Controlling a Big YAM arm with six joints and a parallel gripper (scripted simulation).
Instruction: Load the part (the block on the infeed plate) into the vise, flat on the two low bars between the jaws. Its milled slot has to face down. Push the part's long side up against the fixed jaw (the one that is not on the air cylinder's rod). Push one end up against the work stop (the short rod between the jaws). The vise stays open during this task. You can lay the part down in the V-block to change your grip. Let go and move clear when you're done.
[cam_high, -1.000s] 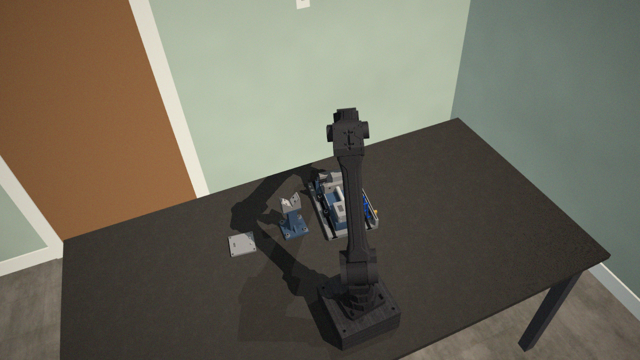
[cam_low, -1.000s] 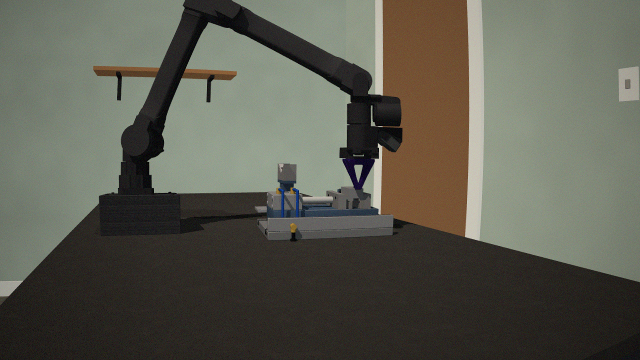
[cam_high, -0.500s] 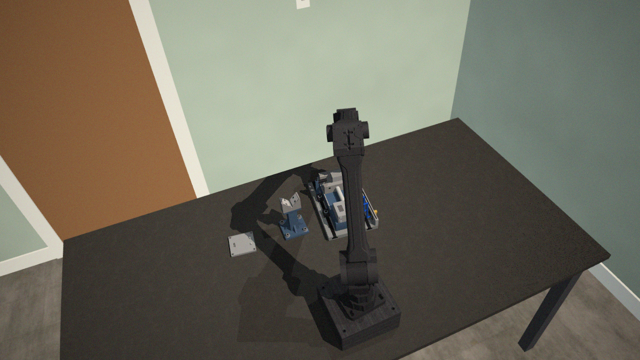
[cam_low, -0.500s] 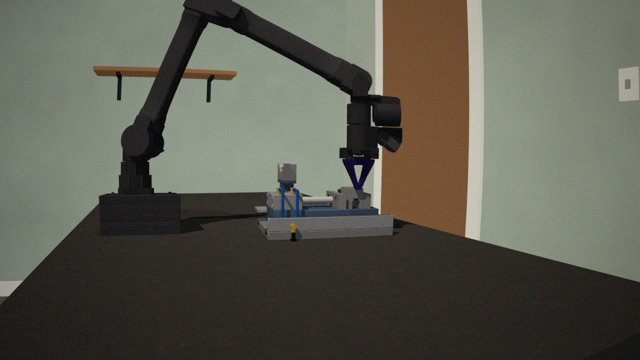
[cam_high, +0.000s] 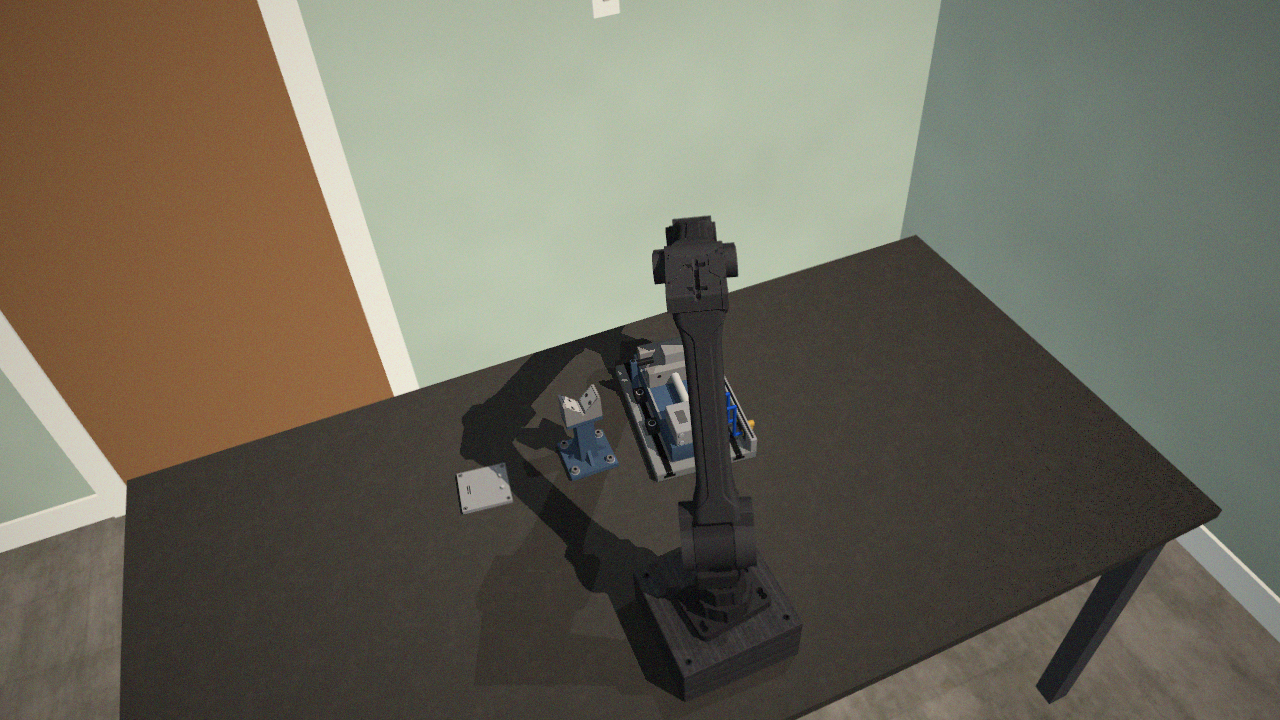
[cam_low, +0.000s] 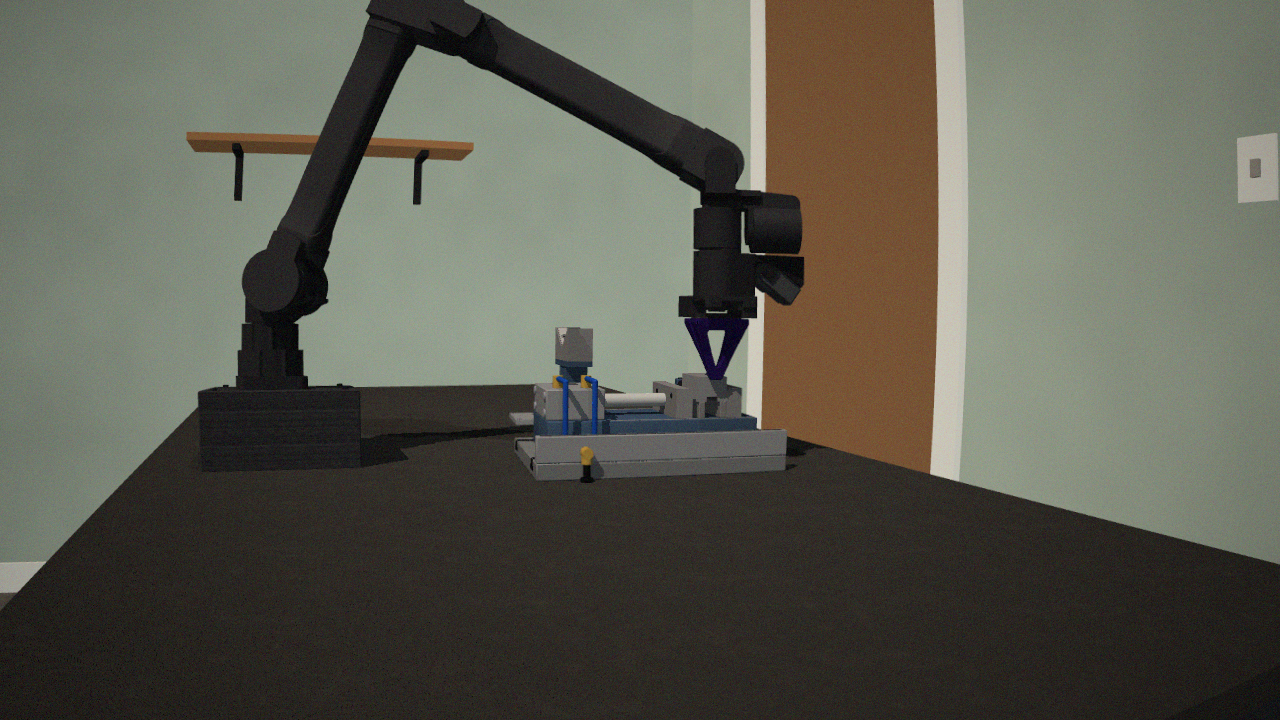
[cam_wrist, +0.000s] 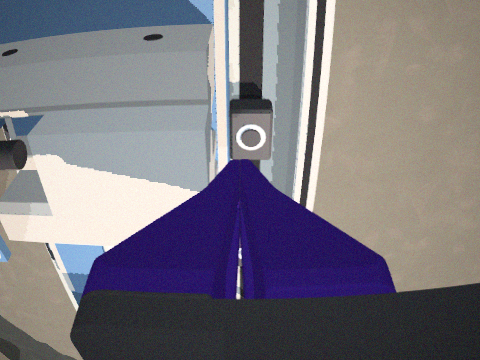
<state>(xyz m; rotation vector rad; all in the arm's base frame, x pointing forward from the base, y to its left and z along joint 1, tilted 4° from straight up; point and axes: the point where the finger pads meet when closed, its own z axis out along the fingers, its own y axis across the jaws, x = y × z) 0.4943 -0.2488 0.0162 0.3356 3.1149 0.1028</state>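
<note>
The vise (cam_high: 669, 471) (cam_low: 662, 453) stands open at the back of the table. Its moving jaw (cam_low: 671, 400) is on the cylinder's rod (cam_low: 633, 400). A grey block (cam_wrist: 120, 137), seemingly the part, lies beyond the moving jaw; its limits against the fixed jaw and its slot are unclear. The dark work stop rod (cam_wrist: 12, 154) shows near the block's left end in the wrist view. My purple-fingered gripper (cam_low: 716, 374) (cam_wrist: 241, 162) is shut and empty, pointing down beside the block's opposite end. Whether it touches the block cannot be told. The infeed plate (cam_high: 485, 490) and the V-block (cam_high: 580, 410) (cam_low: 573, 346) hold nothing.
A clamp with a ringed top (cam_wrist: 251, 136) sits in the base slot right by my fingertips. Blue air hoses (cam_low: 565, 410) rise at the cylinder, and a yellow fitting (cam_low: 586, 454) sticks out of the near side. The V-block stands between the infeed plate and the vise.
</note>
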